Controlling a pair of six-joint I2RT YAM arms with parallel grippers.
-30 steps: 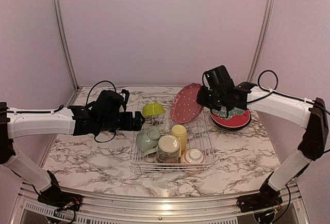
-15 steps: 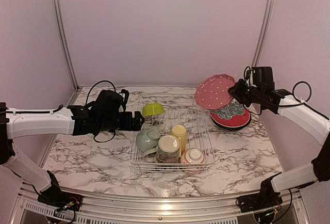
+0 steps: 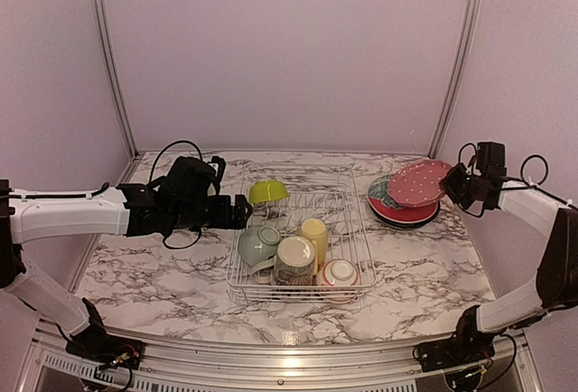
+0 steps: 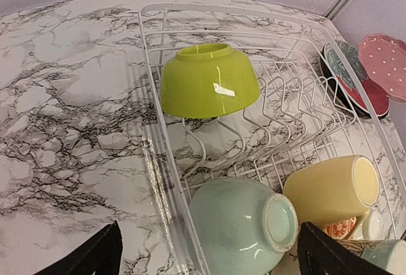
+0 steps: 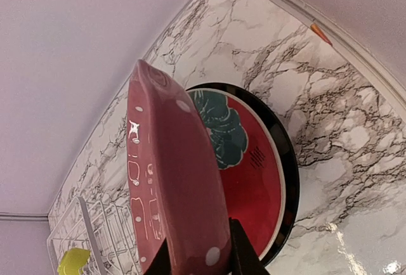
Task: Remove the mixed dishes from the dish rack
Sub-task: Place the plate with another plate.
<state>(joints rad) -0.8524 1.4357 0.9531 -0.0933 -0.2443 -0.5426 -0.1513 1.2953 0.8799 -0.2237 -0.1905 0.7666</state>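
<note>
Rack (image 3: 327,200): 5 dishes inside, with a lime bowl (image 3: 268,192) upturned at the far end, then a pale-green bowl (image 3: 258,244), yellow mug (image 3: 313,232), cream mug (image 3: 294,259) and red-patterned bowl (image 3: 340,275) toward the front. Right gripper (image 3: 456,185): narrow, pinching the rim of 1 red dotted plate (image 3: 419,182), tilted over the plate stack (image 3: 397,214) right of the rack. Left gripper (image 3: 239,212): wide, empty, hovering at the rack's left side.
</note>
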